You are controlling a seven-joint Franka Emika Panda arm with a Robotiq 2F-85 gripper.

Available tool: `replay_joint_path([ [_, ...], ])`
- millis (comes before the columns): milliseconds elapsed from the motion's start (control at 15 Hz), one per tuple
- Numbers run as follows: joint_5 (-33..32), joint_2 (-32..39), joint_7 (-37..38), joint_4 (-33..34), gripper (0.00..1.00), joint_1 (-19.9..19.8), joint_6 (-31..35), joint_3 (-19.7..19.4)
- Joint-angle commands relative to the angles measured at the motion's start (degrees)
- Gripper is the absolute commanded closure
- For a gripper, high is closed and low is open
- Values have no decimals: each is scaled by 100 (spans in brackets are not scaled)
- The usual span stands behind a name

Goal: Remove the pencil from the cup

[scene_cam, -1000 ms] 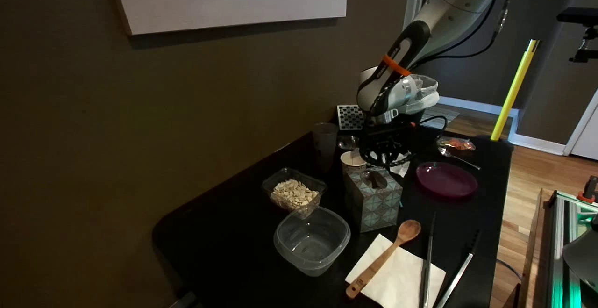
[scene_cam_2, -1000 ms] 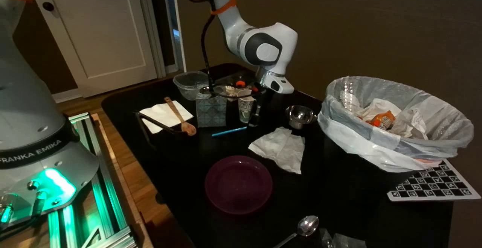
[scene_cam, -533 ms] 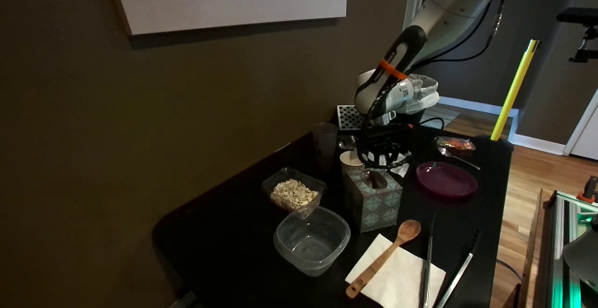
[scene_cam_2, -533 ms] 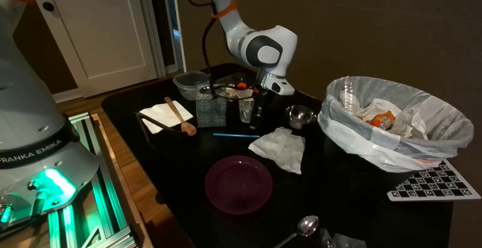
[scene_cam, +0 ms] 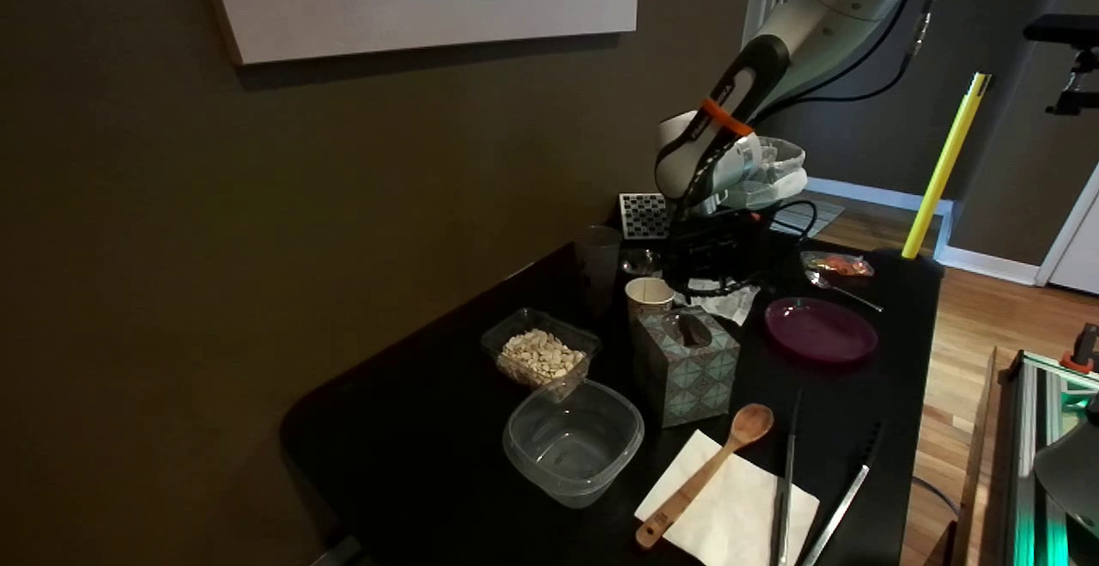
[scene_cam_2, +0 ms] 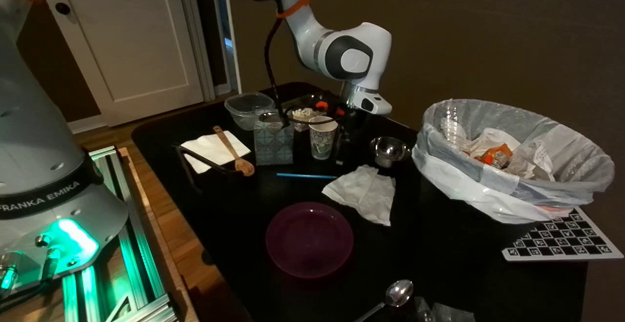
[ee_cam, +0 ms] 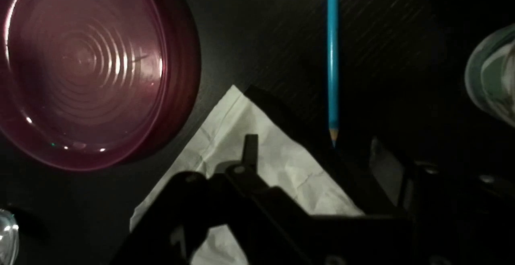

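Observation:
The blue pencil (scene_cam_2: pixel 306 176) lies flat on the black table, outside the cup; its tip points at a crumpled napkin's edge. In the wrist view the whole sharpened end of the pencil (ee_cam: pixel 333 76) shows. My gripper (ee_cam: pixel 314 148) stands open above the table, the pencil's tip appearing between the two spread fingers (ee_cam: pixel 250 150) but not gripped. The patterned paper cup (scene_cam_2: pixel 322 141) stands upright beside the dark gripper (scene_cam_2: pixel 341 153), with no pencil sticking out. From the opposite side the cup's rim (scene_cam: pixel 650 291) shows behind the tissue box, and the fingertips there are too dark to make out.
A tissue box (scene_cam_2: pixel 273 143) stands close to the cup. Around the pencil are the crumpled napkin (scene_cam_2: pixel 364 192), a purple plate (scene_cam_2: pixel 309 240) and a metal bowl (scene_cam_2: pixel 386 152). A lined trash bin (scene_cam_2: pixel 459 180) rises beyond the bowl.
One second ago the pencil slanted up to the gripper's fingers; half a second ago it lay flat. Since then the gripper has opened wider and risen, leaving the pencil on the table.

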Motion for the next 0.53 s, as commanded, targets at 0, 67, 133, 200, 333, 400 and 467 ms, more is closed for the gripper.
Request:
replay_joint_path([
  [0, -271, -516, 73, -323, 0, 139, 218, -162],
  [67, -359, -687, 87, -414, 0, 168, 293, -186],
  [133, -446, -836, 95, -462, 0, 188, 310, -201],
  [200, -555, -1041, 117, -576, 0, 223, 384, -215],
  [333, -736, -1435, 204, -810, 0, 288, 513, -218],
  [400, -814, -1619, 253, -889, 0, 307, 539, -209],
  [467, -873, -1822, 311, -1009, 0, 320, 573, -186],
])
